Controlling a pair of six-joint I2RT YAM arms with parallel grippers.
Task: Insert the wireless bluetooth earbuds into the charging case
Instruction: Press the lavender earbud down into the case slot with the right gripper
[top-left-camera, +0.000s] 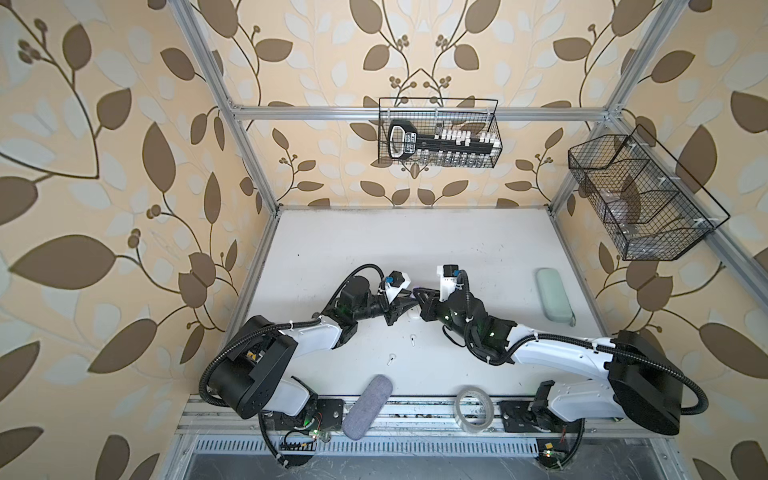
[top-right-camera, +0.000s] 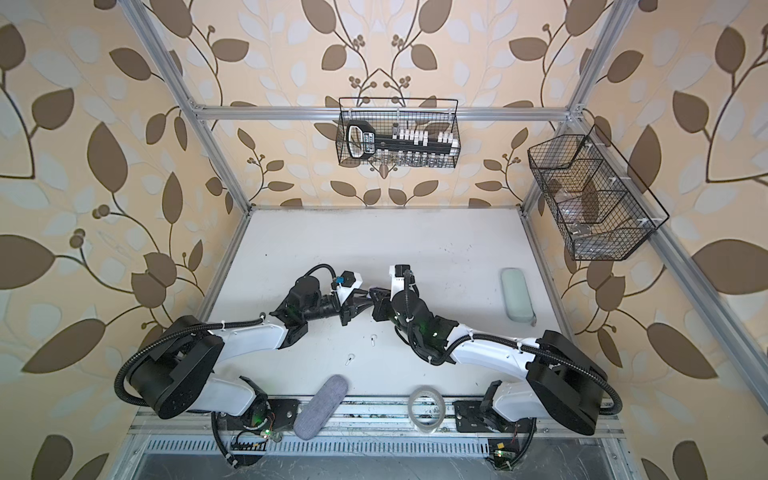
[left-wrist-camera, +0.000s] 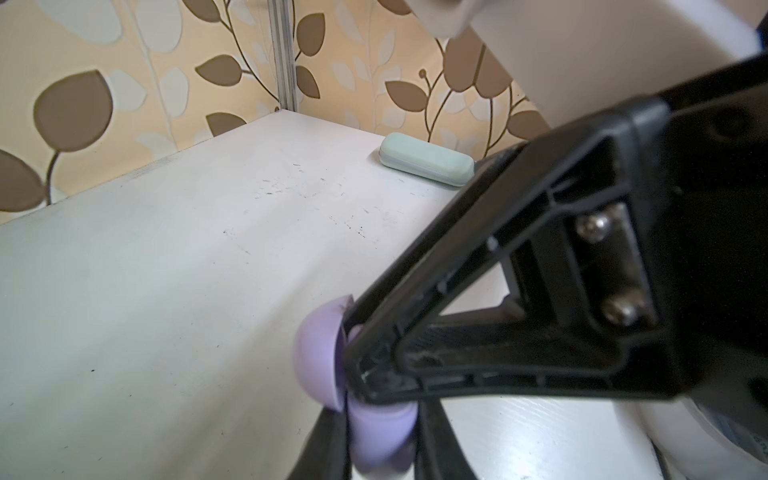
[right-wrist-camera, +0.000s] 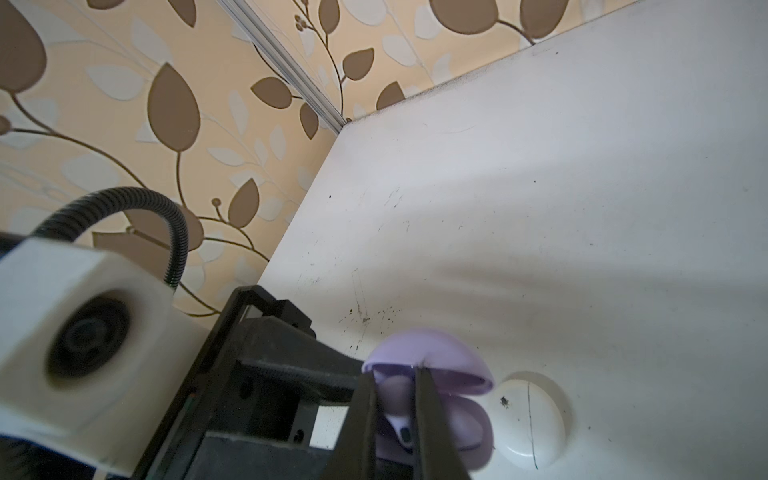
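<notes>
In the left wrist view my left gripper (left-wrist-camera: 380, 453) is shut on the base of a lilac charging case (left-wrist-camera: 386, 424), whose lid (left-wrist-camera: 318, 353) stands open. In the right wrist view my right gripper (right-wrist-camera: 395, 382) is shut on a lilac earbud (right-wrist-camera: 397, 419), held inside the open case (right-wrist-camera: 461, 424). A shut white round case (right-wrist-camera: 528, 419) lies right beside it. In both top views the two grippers meet at the table's middle (top-left-camera: 411, 305). Two white earbuds (top-left-camera: 412, 340) (top-left-camera: 390, 359) lie loose on the table nearer the front.
A pale green oblong case (top-left-camera: 555, 295) lies at the right of the table. A grey fabric case (top-left-camera: 368, 405) and a tape roll (top-left-camera: 473, 409) sit at the front edge. Wire baskets hang on the back rail (top-left-camera: 440, 133) and the right rail (top-left-camera: 640, 199).
</notes>
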